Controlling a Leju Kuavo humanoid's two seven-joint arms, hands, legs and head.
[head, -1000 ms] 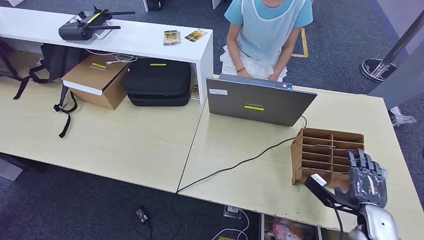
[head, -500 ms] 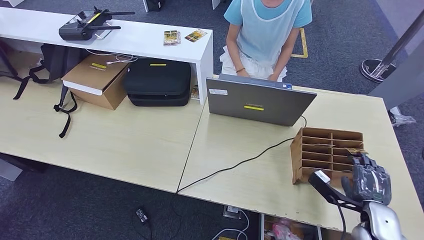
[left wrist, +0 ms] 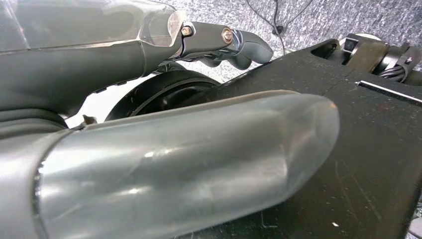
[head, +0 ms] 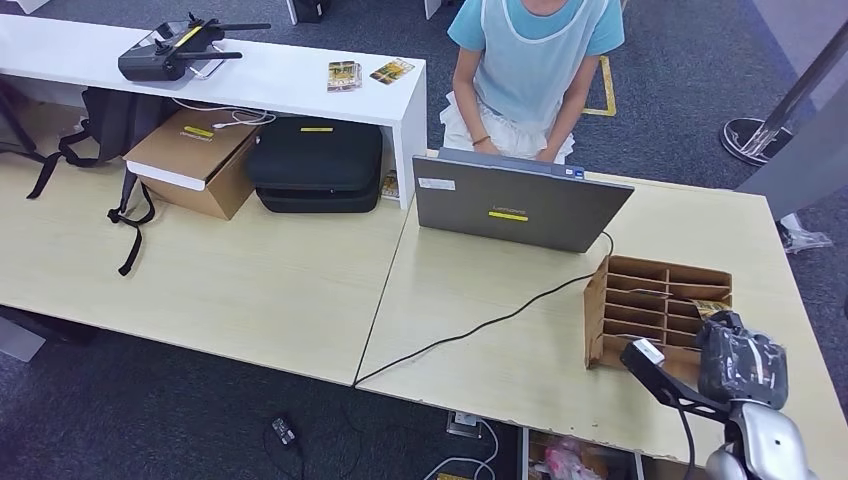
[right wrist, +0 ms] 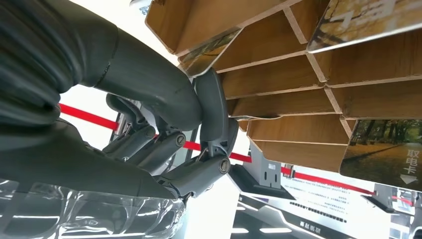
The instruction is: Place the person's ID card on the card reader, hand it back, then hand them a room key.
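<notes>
Room key cards slotted in wooden rack, on the desk just behind the open grey laptop, on robot's side. Right hand at the rack's near right corner. From right wrist camera: thumb and dark fingers pressed against the edge of one divider, touching a card edge that sticks out of a compartment; whether the card is actually pinched cannot be told. Further cards seen in other compartments: one printed with an autumn tree scene, one in a neighbouring slot. Several compartments bare wood.

Left hand seen up close from its own wrist camera, fingers stretched out, nothing visible in them.

Person in light blue top seated beyond the laptop, hands at its far edge. Black cable running from laptop across desk, past the rack.
</notes>
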